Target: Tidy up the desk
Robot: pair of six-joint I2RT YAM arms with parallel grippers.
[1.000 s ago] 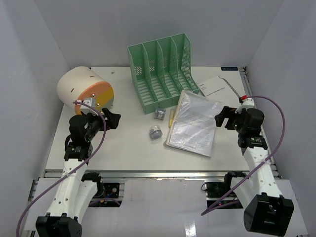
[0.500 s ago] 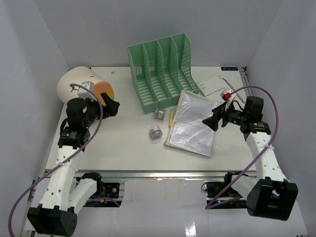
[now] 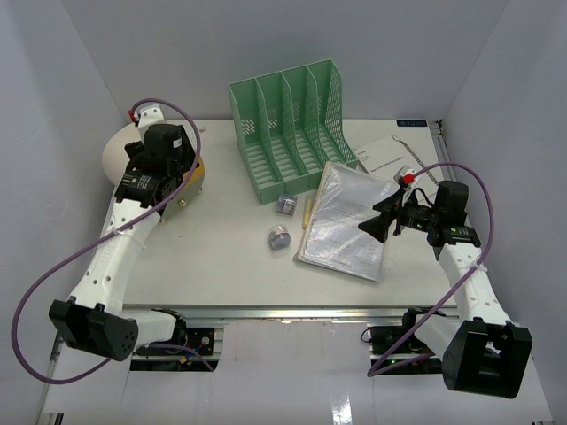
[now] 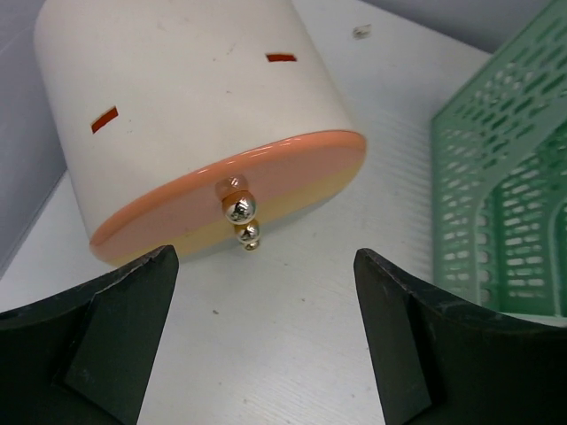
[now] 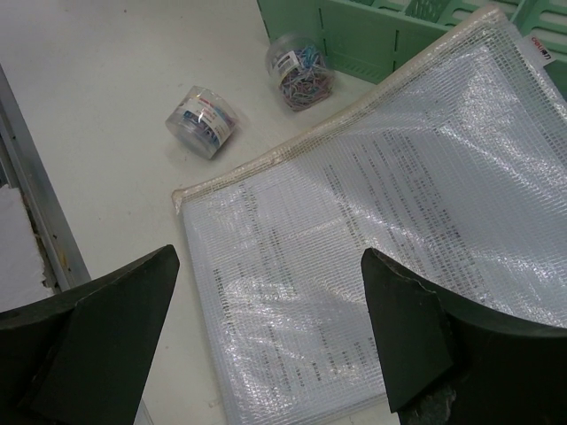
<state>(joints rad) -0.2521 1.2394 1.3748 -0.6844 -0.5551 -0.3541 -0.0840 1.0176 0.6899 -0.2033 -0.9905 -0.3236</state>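
Your left gripper (image 4: 264,266), spread empty at 6 o'clock of the canister (image 4: 204,115), should centre on its gold knob (image 4: 239,209) (right gripper (image 5: 270,266) gapes empty above the document pouch (image 5: 399,221)).

- Bright, even, diffuse light from overhead fills the enclosure, and the flat white tabletop (image 3: 230,257) shows no hard-edged shadows.
- Only a soft, faint shadow lies under the cream cylindrical box with an orange lid (image 4: 195,106).
- Its gold bead knob (image 4: 239,209) carries pinpoint highlights.
- White glare streaks cross the clear plastic mesh document pouch (image 5: 381,230), washing out some of the print.
- The left gripper's black fingers (image 4: 115,345) and the right gripper's black fingers (image 5: 97,336) read as dark, slightly soft shapes.
- The overhead view is sharp, with the walls splaying outward at its edges.
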